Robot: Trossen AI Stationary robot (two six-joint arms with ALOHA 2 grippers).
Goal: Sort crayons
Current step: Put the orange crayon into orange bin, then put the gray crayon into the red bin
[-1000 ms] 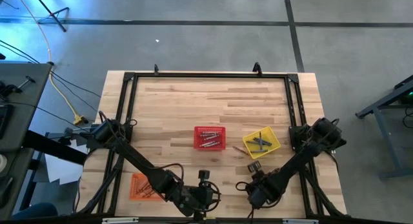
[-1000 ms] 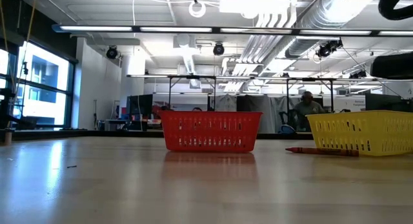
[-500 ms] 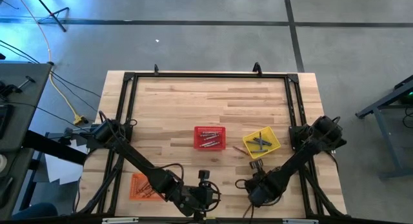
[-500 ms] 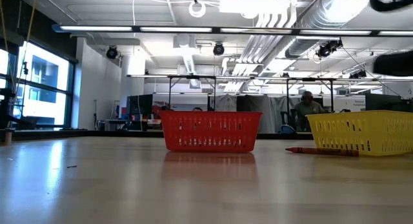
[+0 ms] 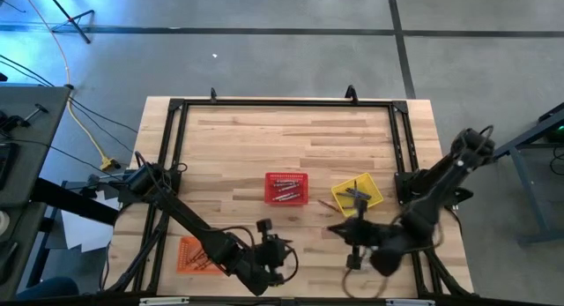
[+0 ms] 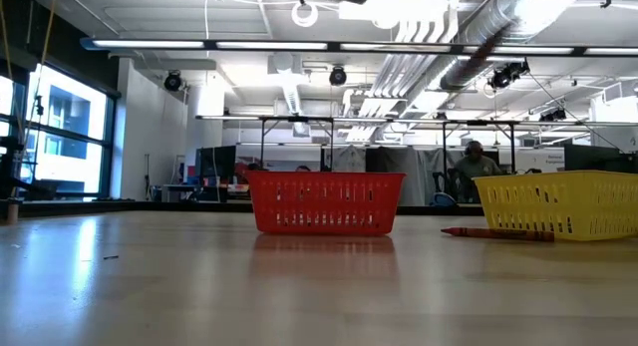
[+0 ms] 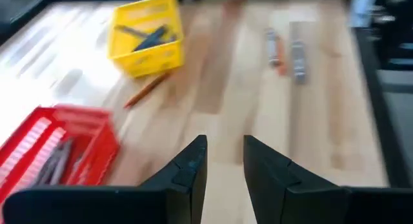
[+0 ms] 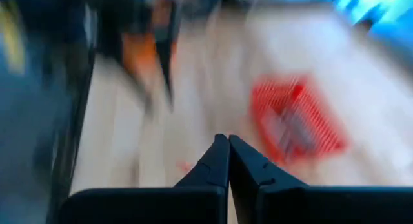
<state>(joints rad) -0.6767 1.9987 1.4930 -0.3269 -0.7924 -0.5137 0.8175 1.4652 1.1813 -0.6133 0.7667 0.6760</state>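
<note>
The high view looks straight down from well above, taking in the whole table and some floor around it. The low view sits at tabletop height, facing level across the wood into the room, with the red basket near its centre and the yellow basket at its edge. The left wrist view looks forward and down over the tabletop from close by, sharing both baskets with those two (and the right wrist view, blurred, shares the red one).
</note>
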